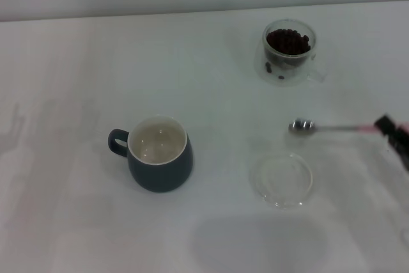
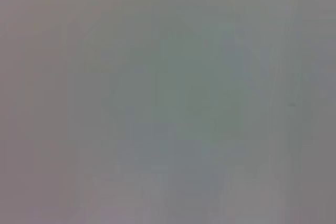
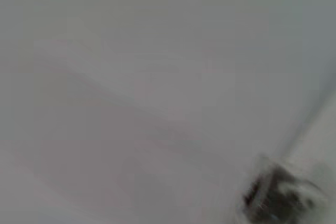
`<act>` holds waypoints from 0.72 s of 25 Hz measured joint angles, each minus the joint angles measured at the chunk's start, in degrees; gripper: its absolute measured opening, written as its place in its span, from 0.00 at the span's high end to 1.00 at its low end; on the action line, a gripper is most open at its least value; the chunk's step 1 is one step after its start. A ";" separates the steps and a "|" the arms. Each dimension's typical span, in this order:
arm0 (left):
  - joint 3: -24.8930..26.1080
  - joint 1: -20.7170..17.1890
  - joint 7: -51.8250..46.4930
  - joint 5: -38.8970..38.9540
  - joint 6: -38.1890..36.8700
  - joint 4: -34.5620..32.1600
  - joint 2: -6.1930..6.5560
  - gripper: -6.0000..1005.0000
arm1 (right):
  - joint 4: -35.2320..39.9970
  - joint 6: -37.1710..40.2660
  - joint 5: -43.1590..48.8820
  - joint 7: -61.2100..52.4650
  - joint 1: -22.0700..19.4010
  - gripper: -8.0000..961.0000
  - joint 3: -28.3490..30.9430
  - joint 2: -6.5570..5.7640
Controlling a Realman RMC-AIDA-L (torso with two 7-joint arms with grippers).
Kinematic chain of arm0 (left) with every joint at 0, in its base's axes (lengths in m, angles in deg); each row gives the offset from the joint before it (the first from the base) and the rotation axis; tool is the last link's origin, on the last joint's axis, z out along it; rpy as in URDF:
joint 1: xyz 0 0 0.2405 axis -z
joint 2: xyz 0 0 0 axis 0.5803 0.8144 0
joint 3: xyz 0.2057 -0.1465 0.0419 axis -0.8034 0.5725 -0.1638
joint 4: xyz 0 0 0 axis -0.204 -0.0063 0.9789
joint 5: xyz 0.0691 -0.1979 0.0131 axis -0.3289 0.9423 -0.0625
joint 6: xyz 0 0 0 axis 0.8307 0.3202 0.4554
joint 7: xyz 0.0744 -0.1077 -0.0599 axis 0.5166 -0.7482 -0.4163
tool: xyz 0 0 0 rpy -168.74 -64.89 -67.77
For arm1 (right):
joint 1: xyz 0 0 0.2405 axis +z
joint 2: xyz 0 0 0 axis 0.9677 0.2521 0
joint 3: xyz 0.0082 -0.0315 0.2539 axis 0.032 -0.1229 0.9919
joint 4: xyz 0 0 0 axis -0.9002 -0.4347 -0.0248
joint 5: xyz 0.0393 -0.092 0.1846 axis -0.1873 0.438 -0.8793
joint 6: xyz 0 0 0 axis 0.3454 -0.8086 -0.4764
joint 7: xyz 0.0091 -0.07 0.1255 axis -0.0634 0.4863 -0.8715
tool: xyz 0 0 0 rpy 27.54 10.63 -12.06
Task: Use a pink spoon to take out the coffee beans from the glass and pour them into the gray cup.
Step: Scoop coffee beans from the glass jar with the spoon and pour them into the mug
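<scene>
A flat clear glass dish (image 1: 281, 179) lies nearest on the white table (image 1: 77, 62). Just beyond it the pink spoon (image 1: 332, 127) is held level above the table, its silver bowl pointing toward the robot's left and its pink handle end clamped in the right gripper (image 1: 391, 133) fingers at the right edge. The gray cup (image 1: 160, 154) stands well to the left, its white inside bare. The glass (image 1: 290, 52) with coffee beans (image 1: 288, 41) stands farther back. The left gripper is out of view.

No readable text, labels or numbers anywhere.
</scene>
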 joint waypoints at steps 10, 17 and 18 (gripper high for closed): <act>0.00 -0.09 -0.11 0.84 0.27 -0.22 -0.14 0.24 | 21.48 7.03 0.55 -5.22 8.29 0.85 -0.79 -0.77; 0.00 -0.09 -0.47 1.21 1.55 -0.55 -0.31 0.24 | 32.87 18.12 9.95 -6.25 14.04 0.85 -1.37 -1.97; 0.00 -0.09 -0.47 1.65 1.59 -0.59 -0.34 0.24 | 34.37 19.20 11.45 -6.29 14.64 0.85 -1.37 -1.98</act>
